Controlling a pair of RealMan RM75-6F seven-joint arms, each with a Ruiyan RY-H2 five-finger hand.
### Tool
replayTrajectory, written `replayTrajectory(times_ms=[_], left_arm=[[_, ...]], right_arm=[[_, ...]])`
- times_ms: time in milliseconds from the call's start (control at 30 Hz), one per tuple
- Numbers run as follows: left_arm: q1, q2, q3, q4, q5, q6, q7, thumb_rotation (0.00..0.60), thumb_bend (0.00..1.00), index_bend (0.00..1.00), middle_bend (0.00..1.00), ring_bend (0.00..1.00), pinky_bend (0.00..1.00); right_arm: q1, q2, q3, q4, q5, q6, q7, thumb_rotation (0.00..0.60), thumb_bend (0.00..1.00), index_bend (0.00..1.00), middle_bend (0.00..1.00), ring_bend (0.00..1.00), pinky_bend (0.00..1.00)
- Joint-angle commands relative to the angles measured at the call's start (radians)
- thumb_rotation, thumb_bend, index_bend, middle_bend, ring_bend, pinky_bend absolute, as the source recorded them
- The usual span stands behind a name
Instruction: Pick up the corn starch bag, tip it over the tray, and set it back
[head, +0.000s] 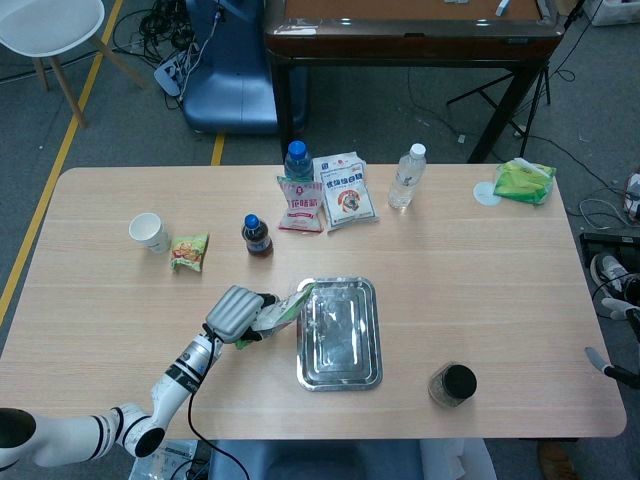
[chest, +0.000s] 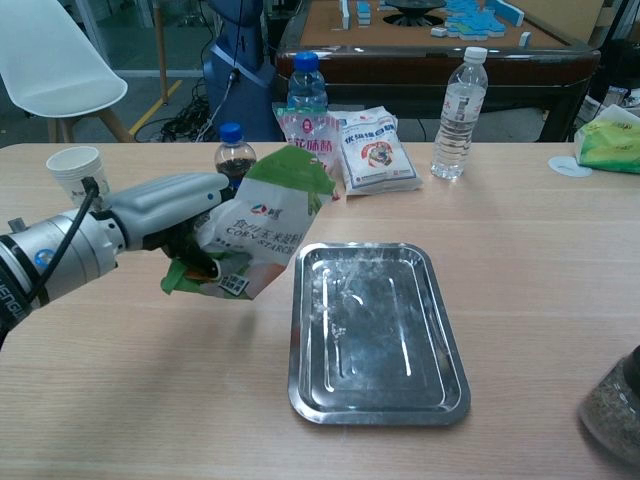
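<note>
My left hand (chest: 165, 215) (head: 233, 314) grips the corn starch bag (chest: 262, 220) (head: 280, 309), a white pouch with a green top and "CORN STARCH" printed on it. The bag is held above the table just left of the metal tray (chest: 440, 330) (head: 372, 340), tilted with its green top up and toward the tray's left edge. The tray lies flat at the table's middle and looks shiny, with a dusting of white powder on it. My right hand is not seen in either view.
Behind the tray stand a small dark bottle (chest: 232, 150), a blue-capped bottle (chest: 307, 85), two white packets (chest: 375, 148) and a clear water bottle (chest: 457, 112). A paper cup (chest: 76, 170) and snack packet (head: 189, 251) sit far left. A dark jar (head: 453, 384) stands front right.
</note>
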Motion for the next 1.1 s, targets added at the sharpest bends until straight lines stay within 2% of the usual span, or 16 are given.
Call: replayTrajectory(times_ms=[33, 200, 533, 867, 1100], left_arm=[[0.029, -0.061, -0.024, 0.077, 0.049, 0.005, -0.096, 0.600, 0.49, 0.48, 0.70, 0.69, 0.74], [0.039, -0.125, -0.042, 0.160, 0.075, -0.005, -0.186, 0.600, 0.49, 0.48, 0.70, 0.69, 0.74], [0.041, -0.209, -0.045, 0.350, 0.142, -0.029, -0.319, 0.600, 0.49, 0.48, 0.70, 0.69, 0.74], [0.057, -0.275, -0.069, 0.460, 0.157, -0.027, -0.437, 0.600, 0.49, 0.48, 0.70, 0.69, 0.74], [0.064, -0.312, -0.065, 0.541, 0.173, -0.041, -0.500, 0.600, 0.49, 0.48, 0.69, 0.66, 0.71]], right_arm=[[0.000, 0.000, 0.000, -0.001, 0.001, -0.001, -0.001, 0.600, 0.07, 0.31, 0.41, 0.22, 0.21], [-0.001, 0.000, 0.000, -0.002, 0.006, -0.002, -0.002, 0.600, 0.07, 0.31, 0.41, 0.22, 0.21], [-0.004, 0.003, 0.001, -0.007, 0.014, -0.003, -0.010, 0.600, 0.07, 0.31, 0.41, 0.22, 0.21], [0.000, 0.003, 0.003, -0.019, 0.017, -0.008, -0.027, 0.600, 0.07, 0.31, 0.41, 0.22, 0.21], [0.002, 0.004, 0.003, -0.025, 0.022, -0.015, -0.035, 0.600, 0.07, 0.31, 0.41, 0.23, 0.21]])
